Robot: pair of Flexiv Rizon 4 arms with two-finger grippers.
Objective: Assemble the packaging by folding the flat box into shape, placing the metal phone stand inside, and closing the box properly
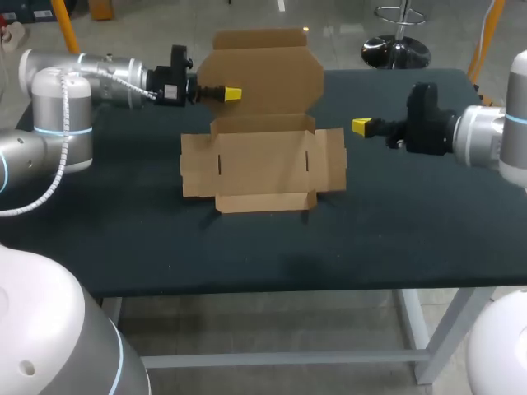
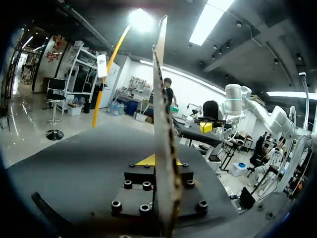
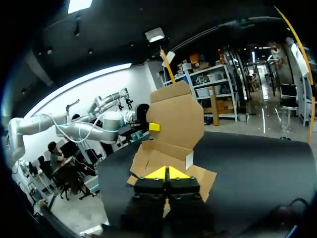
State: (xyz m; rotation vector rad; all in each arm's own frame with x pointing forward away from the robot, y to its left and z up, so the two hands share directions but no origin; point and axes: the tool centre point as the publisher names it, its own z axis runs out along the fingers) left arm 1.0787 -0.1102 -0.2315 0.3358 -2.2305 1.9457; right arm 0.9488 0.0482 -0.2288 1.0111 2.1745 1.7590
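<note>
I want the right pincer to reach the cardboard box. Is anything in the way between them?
No, nothing visible is in the way. Only bare table lies between the right pincer and the cardboard box. The left pincer grips the raised lid on the other side.

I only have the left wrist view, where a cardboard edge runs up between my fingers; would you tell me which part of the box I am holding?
Observer: The left gripper is shut on the left edge of the tall lid panel, which stands upright at the back of the box.
Operator: Thank you. Is the rest of it formed into shape?
Observer: No; the side flaps lie flat on the table.
Operator: And is my right gripper holding anything?
Observer: The right gripper is shut on nothing, off to the box's right and apart from it.
</note>
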